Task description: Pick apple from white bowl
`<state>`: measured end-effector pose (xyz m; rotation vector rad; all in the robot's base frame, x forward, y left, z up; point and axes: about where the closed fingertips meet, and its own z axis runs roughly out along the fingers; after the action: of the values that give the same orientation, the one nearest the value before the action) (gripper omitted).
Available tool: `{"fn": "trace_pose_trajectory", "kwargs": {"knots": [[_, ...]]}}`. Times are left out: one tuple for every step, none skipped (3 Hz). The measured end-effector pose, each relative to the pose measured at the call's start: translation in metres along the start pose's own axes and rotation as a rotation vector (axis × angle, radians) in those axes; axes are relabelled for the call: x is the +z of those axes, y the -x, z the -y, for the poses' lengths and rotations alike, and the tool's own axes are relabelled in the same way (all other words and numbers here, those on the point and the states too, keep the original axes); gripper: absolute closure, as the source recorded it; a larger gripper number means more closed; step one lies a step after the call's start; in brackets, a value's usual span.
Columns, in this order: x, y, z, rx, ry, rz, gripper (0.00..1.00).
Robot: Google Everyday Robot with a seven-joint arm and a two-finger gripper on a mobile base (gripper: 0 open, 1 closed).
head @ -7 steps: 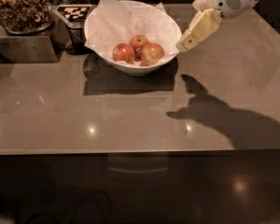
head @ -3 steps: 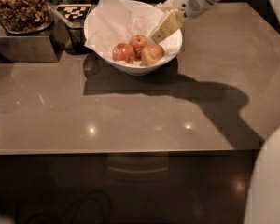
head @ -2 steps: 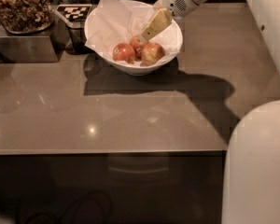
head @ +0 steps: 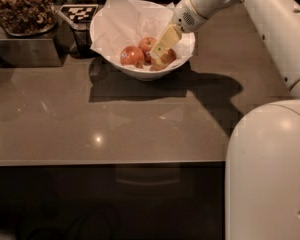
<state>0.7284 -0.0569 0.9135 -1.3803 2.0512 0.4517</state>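
Observation:
The white bowl (head: 140,73), lined with crumpled white paper, stands at the back of the brown table. Three apples lie in it. The apple with the pale patch (head: 169,57) lies on the right and is partly hidden behind my gripper. A redder apple (head: 131,55) lies on the left and another (head: 147,43) behind. My gripper (head: 157,52) reaches down into the bowl from the upper right, with its pale tip right at the patched apple, between it and the back apple. I cannot see whether it touches the apple.
A clear jar of nuts (head: 20,9) sits on a metal box (head: 25,51) at the back left. A checkered marker (head: 80,12) lies left of the bowl. My white arm (head: 270,29) crosses the right side and its bulky body (head: 267,174) fills the lower right. The table's front edge (head: 105,161) runs across.
My arm has swung left from beside the bowl's right rim to over the bowl. The gripper has come down among the apples. The apples have not moved.

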Motion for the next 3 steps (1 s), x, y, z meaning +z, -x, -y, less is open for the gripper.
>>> {"fn": "trace_pose_trajectory", "kwargs": {"knots": [[0.012, -0.028, -0.004, 0.040, 0.006, -0.108, 0.15], [0.020, -0.047, -0.011, 0.080, 0.017, -0.159, 0.16], [0.024, -0.049, -0.014, 0.110, 0.011, -0.141, 0.21]]}}
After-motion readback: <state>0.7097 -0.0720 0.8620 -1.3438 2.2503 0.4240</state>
